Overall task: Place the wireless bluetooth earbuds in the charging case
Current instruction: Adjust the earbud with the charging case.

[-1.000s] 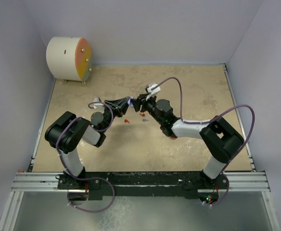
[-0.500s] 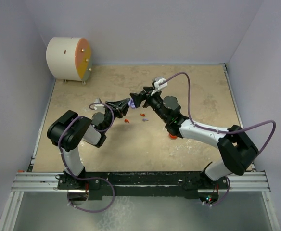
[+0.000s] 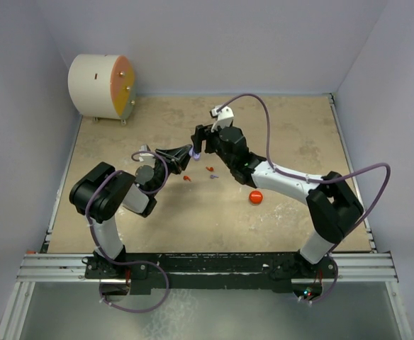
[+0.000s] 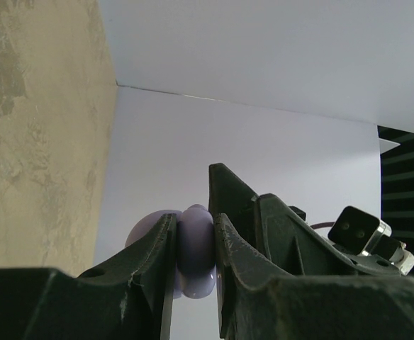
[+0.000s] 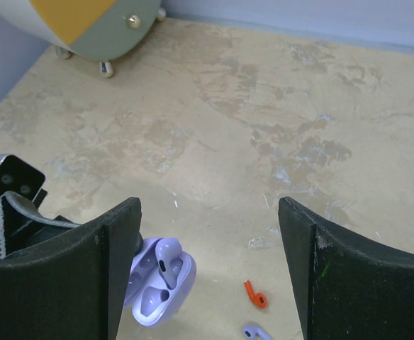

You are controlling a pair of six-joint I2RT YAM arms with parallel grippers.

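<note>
My left gripper [image 3: 186,154] is shut on the open lavender charging case [image 5: 154,285] and holds it above the table; in the left wrist view the case [image 4: 195,249] sits between the fingers. One lavender earbud [image 5: 166,262] stands in one slot of the case, and the other slot is empty. My right gripper [image 5: 208,234] is open and empty, just above and behind the case [image 3: 193,151]. On the table lie a red earbud [image 5: 256,294], a second lavender earbud [image 5: 253,331] and another red earbud [image 3: 186,179]. A round red case [image 3: 256,197] lies on the table to the right.
A white drum with an orange face [image 3: 101,86] stands in the far left corner and shows in the right wrist view [image 5: 79,18]. Walls close in the tan table [image 3: 299,142] on three sides.
My right arm has drawn up and back from the lavender case and its wrist has turned. The red case that the arm hid now shows. My left gripper has stayed in place.
</note>
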